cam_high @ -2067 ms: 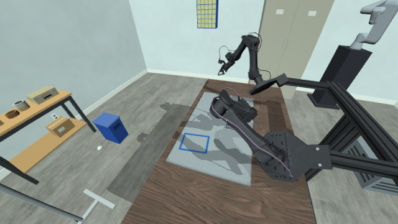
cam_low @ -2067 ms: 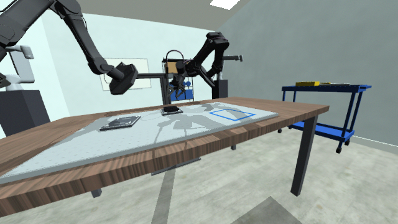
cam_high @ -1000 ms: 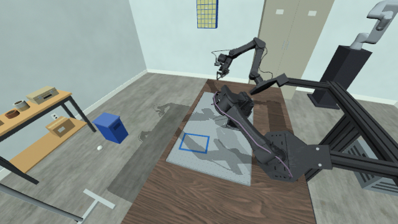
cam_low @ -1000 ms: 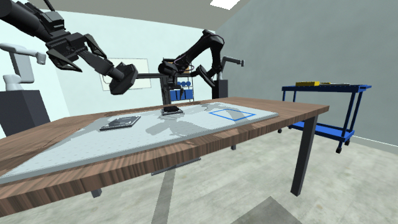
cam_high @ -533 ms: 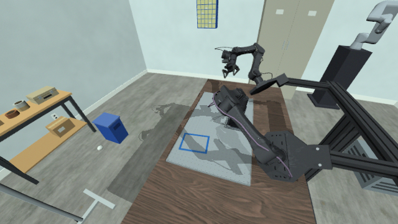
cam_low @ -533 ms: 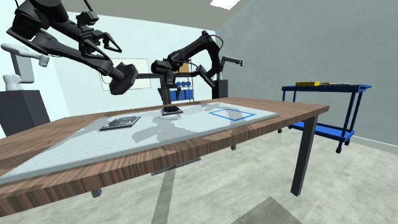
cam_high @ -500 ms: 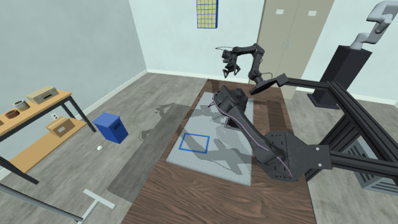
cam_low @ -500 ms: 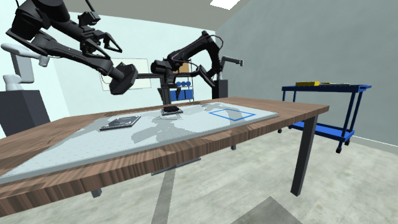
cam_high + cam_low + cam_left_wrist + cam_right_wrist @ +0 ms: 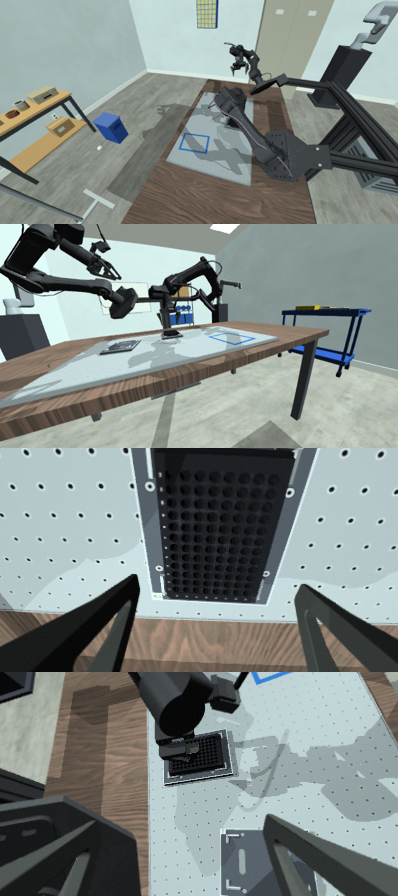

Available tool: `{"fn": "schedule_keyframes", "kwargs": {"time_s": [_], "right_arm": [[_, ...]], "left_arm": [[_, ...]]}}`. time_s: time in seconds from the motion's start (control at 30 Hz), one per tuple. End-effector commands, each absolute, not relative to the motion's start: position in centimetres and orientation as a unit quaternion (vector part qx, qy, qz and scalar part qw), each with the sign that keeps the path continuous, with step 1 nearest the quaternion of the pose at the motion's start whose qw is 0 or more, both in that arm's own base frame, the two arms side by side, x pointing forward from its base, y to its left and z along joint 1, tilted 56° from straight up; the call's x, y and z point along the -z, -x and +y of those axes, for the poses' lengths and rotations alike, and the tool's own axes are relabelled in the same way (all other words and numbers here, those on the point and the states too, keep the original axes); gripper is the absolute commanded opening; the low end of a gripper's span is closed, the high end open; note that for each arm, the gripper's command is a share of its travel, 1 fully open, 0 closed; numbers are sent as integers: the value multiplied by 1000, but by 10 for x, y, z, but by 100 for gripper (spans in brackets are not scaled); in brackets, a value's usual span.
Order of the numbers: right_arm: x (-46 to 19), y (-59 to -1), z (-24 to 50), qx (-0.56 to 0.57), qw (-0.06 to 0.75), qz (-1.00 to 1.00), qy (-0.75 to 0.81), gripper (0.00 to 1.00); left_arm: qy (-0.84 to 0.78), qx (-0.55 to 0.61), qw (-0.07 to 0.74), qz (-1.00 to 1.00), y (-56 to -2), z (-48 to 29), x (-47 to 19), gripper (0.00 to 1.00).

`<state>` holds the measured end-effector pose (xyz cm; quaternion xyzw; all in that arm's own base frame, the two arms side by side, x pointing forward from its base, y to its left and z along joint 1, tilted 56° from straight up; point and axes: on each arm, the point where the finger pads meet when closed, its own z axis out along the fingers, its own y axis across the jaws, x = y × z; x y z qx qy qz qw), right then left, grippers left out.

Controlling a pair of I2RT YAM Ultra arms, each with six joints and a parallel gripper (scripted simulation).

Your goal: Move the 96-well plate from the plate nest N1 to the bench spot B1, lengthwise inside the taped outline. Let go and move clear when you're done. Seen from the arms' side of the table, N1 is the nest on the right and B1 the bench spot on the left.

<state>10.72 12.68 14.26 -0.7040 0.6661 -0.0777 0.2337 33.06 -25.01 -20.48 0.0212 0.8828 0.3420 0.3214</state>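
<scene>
96-well plate: the black 96-well plate (image 9: 170, 333) (image 9: 217, 530) (image 9: 200, 754) is seated in a nest (image 9: 148, 523) (image 9: 199, 776) on the perforated board.
Left jaws (image 9: 168, 317): spread wide above the plate; nothing is gripped.
Right jaws (image 9: 240, 73) (image 9: 113, 275): held open, empty, well above the table (image 9: 186, 193) (image 9: 311, 331).
Taped outline (image 9: 184, 143) (image 9: 221, 342): blue, unoccupied by the plate.

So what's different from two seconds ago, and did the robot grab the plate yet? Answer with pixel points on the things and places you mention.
The left gripper (image 9: 169, 318) (image 9: 217, 586) (image 9: 188, 743) moved lower, toward the plate (image 9: 234, 122) (image 9: 171, 332) (image 9: 220, 538) (image 9: 205, 754). The right gripper (image 9: 240, 74) (image 9: 115, 279) (image 9: 184, 825) swung back toward its own arm's base. Nothing was grabbed or let go; the plate stayed in its nest (image 9: 166, 336) (image 9: 280, 548) (image 9: 200, 776).
</scene>
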Motion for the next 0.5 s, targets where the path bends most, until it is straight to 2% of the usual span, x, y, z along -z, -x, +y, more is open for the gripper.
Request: {"fn": "schedule_keyframes", "kwargs": {"time_s": [0.0, 0.47], "right_arm": [[-134, -93, 108, 112, 211, 639, 731, 100], [-131, -71, 116, 106, 215, 558, 794, 100]], "left_arm": [[-20, -345, 322, 882, -329, -254, 203, 100], [-20, -345, 321, 882, -329, -254, 203, 100]]}}
